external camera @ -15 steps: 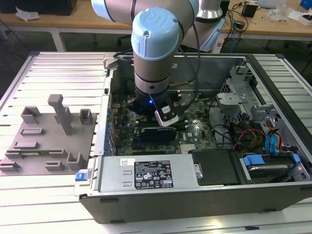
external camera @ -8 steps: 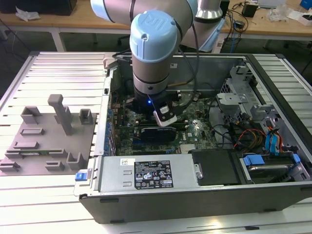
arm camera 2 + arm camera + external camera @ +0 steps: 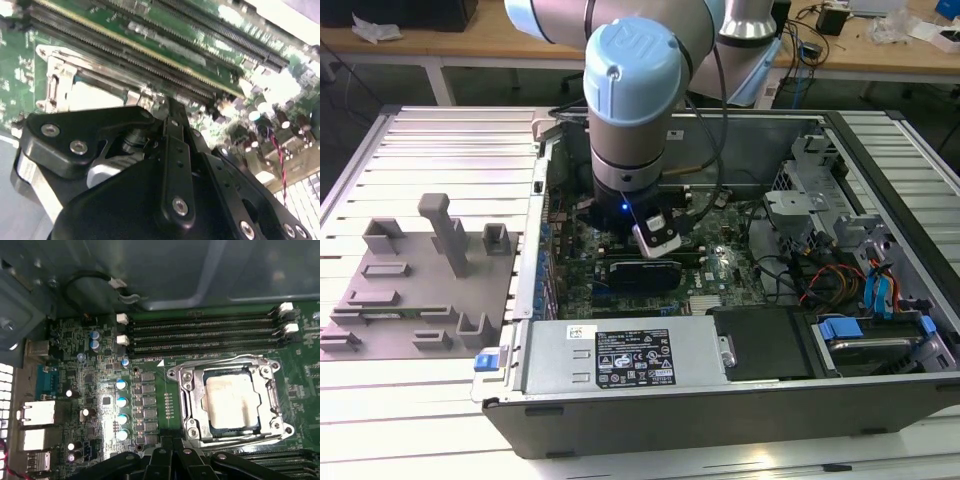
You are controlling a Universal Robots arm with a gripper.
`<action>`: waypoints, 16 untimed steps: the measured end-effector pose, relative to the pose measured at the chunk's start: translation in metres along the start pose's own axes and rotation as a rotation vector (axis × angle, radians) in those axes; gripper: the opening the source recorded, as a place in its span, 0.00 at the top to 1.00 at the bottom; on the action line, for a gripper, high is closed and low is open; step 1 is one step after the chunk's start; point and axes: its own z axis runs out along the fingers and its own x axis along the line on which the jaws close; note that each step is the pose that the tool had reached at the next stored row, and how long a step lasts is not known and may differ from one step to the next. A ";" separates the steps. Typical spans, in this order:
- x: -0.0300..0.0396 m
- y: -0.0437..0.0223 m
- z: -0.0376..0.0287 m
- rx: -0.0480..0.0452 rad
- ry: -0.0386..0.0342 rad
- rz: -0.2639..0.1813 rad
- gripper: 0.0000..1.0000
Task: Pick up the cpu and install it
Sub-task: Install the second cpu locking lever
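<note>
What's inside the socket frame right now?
The cpu lies flat inside the socket frame, its pale top exposed. The contacts beneath it are covered. The tool is beside the frame's edge.

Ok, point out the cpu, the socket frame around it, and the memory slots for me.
cpu (image 3: 231, 401), first wrist view, middle of its pale metal top.
socket frame (image 3: 189, 390), first wrist view, the silvery metal bar beside the cpu.
memory slots (image 3: 200, 332), first wrist view, midway along one long black slot.
</note>
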 end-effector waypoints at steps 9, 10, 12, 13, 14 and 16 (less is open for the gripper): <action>0.0002 0.0057 -0.0100 0.0614 -0.0045 -0.001 0.89; -0.0004 0.0064 -0.0099 0.0639 -0.0046 -0.001 0.89; -0.0035 0.0072 -0.0094 0.0640 -0.0048 -0.001 0.89; -0.0072 0.0080 -0.0092 0.0641 -0.0047 -0.001 0.89; -0.0103 0.0085 -0.0090 0.0642 -0.0046 -0.001 0.89; -0.0182 0.0097 -0.0087 0.0647 -0.0041 -0.001 0.89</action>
